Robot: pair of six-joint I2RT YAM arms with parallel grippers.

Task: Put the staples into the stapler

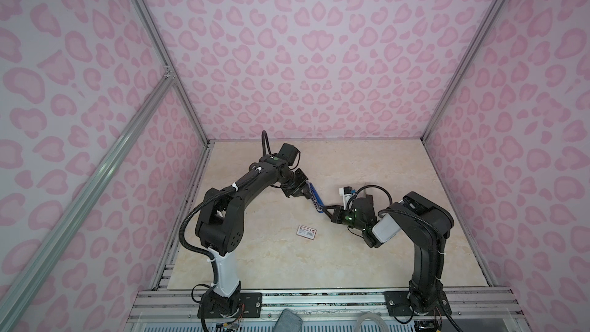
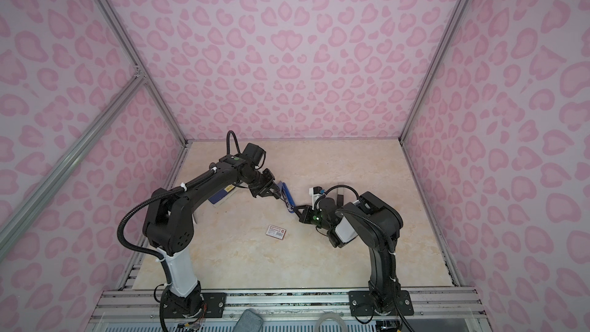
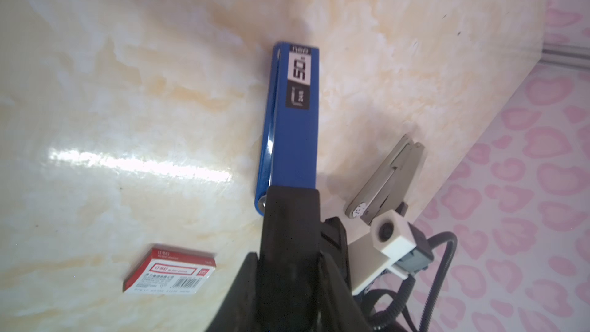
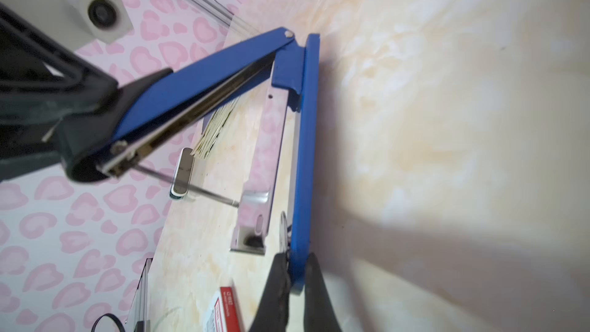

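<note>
Staples sit boxed on the table, near but apart from the stapler, which the left gripper grasps by its lid and the right gripper clamps by its base, seemingly to spread it so the magazine lies exposed for loading.

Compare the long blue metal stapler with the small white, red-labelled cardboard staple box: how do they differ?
The stapler is long and narrow; the staple box is short and squat. The stapler is gripped, left gripper on its top arm, right gripper on its base; the box lies flat on the table, untouched. The stapler is swung open; the box looks shut.
</note>
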